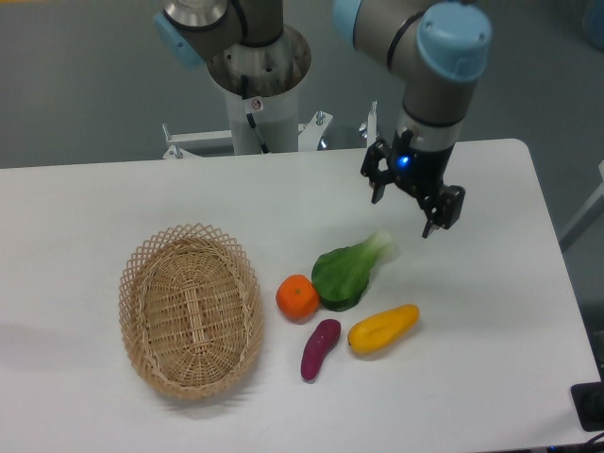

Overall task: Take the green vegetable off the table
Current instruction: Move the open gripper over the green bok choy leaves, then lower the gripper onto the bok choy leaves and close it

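Basket (191,312): an oval wicker basket with a lacy woven rim sits on the left part of the table (491,311), well apart from the gripper.
Orange (297,297): a small round orange fruit lies just right of the basket, its right side touching or nearly touching the leafy end of the green vegetable.
Purple vegetable (320,349): a small eggplant-like piece lies tilted below the orange, close to it, with its upper tip pointing up and right toward the yellow piece.
Green vegetable (347,272): it lies flat on the white tabletop near the middle, dark leaves toward the lower left beside the orange, pale stalk end pointing up and right toward the gripper. Nothing grips it.
Yellow vegetable (382,328): an elongated yellow piece lies slanted just below the green vegetable, close under its leaves; its left end is near the purple one.
Gripper (407,201): it hangs above the table, up and to the right of the stalk end, near it but not touching. The two dark fingers stand wide apart with nothing between them. A blue light glows on the wrist above them.
Arm (444,66): grey links with blue caps reach in from the top, bending down to the gripper; the base column (257,85) stands behind the table's far edge.
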Tool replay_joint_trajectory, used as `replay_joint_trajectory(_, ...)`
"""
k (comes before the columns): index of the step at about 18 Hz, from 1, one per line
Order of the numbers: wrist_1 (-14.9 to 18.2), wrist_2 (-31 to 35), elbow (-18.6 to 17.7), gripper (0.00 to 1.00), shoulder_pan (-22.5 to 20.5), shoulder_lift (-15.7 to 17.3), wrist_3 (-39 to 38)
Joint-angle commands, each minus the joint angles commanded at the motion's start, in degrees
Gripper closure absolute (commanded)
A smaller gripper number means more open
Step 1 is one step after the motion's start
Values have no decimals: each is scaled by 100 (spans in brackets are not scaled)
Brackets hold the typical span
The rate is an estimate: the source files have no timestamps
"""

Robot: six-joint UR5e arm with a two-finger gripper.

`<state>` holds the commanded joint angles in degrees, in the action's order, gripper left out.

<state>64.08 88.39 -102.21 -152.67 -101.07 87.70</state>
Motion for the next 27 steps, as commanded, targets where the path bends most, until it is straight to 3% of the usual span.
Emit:
replay_joint_trajectory(4,-44,390,-97,0,9,-386,11)
replay_joint_trajectory(6,-289,390,-141,0,9,-449,2)
replay_joint_trajectory(8,-649,407,-377,0,61,-589,-16)
replay_joint_trajectory(10,-1315,451,-720,0,88,-607,-16)
replay_joint_trajectory(12,-1599,478,-949,0,88,-616,-7)
replay_joint_trajectory(27,-1784,486,-1161,0,255,-818,-376)
